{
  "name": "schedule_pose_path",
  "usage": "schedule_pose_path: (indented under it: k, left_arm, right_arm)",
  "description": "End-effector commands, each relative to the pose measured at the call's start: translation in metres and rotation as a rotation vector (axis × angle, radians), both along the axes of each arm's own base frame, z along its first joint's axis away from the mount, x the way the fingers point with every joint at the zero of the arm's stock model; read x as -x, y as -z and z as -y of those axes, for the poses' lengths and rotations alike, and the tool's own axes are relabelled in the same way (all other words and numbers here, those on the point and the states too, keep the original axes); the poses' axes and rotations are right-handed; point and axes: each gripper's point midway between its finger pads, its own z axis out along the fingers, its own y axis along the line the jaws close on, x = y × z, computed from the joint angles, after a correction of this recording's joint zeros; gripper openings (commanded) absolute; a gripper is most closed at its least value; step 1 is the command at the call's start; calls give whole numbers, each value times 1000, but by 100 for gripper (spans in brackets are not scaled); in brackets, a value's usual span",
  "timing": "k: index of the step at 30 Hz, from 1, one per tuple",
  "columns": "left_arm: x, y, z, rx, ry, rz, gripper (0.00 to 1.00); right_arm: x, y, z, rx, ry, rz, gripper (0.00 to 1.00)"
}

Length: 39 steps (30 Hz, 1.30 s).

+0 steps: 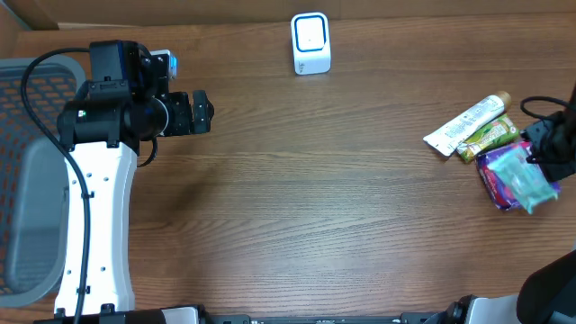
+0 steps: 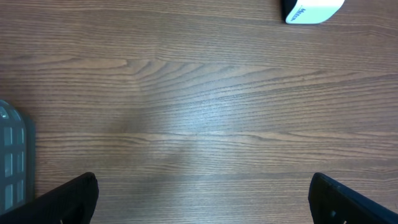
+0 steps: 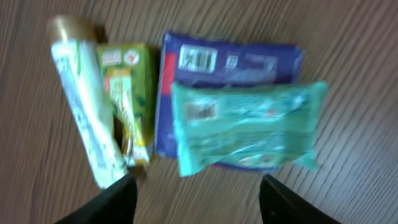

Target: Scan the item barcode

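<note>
Right jaws apart above teal packet (image 3: 249,130) — left jaws wide apart over table (image 2: 199,93).

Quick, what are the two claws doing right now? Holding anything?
Left gripper: open, holding nothing.
Right gripper: open, holding nothing.

Brown wood-grain table (image 1: 360,207) fills each view, evenly lit, with a pale sheen just ahead of the left jaws. To their left, a grey basket (image 1: 27,207) at the table's edge.
</note>
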Motion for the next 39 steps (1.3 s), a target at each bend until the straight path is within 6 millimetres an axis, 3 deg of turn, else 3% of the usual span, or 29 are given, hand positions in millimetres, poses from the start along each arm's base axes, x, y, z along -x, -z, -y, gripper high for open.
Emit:
schedule_pose_path:
  k: [1,4,8,11,17,18,20,28,39]
  left_arm:
    - [-2,-5,4,-6,30,17,99]
    - [-3,-5,4,-6,30,17,100]
    - [-2,-5,4,-6,30,17,100]
    - [-3,-5,4,-6,30,17,99]
    - [-2,-5,4,-6,30,17,100]
    - [-2,-5,4,-6,30,17,100]
    - [-3,-5,4,-6,30,17,99]
    - [-3,-5,4,-6,30,17,99]
    - [-2,-5,4,-6,30,17,100]
  right_arm:
    - [-10,-16,-24,-93,-177,62,63]
    - [-12,-37,-40,-129,-276,104,62]
    - [-7,-82,-74,-178,-489,197,62]
    - [12,-119,-102,-175,-653,253,63]
    - [65,-171,-137,-121,-752,315,65]
    - [75,-178,-141,-109,-760,331,71]
    - [91,-189,-146,-79,-767,370,100]
    - [129,-217,-157,23,-783,499,100]
    - [131,-219,-158,29,-784,507,100]
